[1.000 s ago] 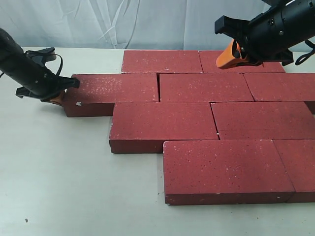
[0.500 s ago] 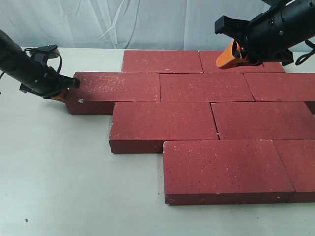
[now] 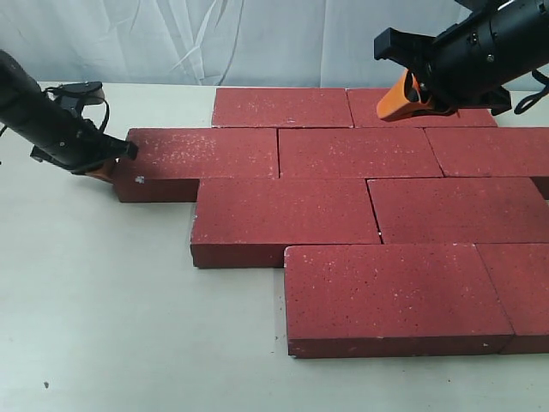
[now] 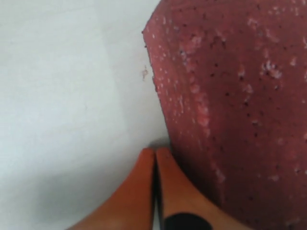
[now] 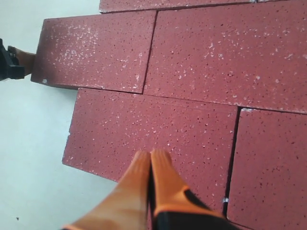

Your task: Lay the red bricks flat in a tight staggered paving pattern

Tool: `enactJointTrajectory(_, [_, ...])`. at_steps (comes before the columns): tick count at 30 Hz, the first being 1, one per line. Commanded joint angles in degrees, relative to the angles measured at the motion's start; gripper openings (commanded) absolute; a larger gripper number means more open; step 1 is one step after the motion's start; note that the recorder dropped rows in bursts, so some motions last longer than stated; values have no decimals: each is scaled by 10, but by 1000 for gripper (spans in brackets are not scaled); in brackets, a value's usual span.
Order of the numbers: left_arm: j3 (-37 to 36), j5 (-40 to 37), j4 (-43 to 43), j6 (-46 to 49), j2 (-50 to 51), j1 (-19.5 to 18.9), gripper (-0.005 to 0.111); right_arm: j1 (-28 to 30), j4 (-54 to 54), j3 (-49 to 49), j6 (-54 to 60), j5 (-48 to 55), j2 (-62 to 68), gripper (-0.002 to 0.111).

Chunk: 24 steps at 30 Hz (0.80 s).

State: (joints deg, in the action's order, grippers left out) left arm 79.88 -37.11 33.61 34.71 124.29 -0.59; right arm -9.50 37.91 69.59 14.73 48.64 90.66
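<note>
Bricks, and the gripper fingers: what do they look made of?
Red bricks: likely fired clay or pigmented concrete, matte and gritty, pale specks and dark pits across the faces. Fingers of the left gripper: smooth orange, probably plastic or rubber; can't tell which.

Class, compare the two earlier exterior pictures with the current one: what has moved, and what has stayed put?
The left pincer, shut, has nudged the end brick of the second row slightly rightward, toward its neighbour; the seam between them looks a little tighter. Nothing was gripped or released. The right pincer, shut, hovers where it was above the far row, and the other bricks have not moved.
</note>
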Motion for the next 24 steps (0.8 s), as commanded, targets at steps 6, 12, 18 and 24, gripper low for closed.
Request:
enactJointTrajectory(6, [2,5,-3,-2,3,2,0,2,1,-2,2,3,-1,-1])
enactJointTrajectory(12, [2,24,-68,-65,-15,0,0,2,1,-2,2,3,-1,-1])
enactJointTrajectory(18, [3,27,-82,-92,-50,-5,0,2,1,-2,2,4,-1,-1])
enactJointTrajectory(24, [3,16,-88,-113,-78,-5,0,2,1,-2,2,5,-1,-1])
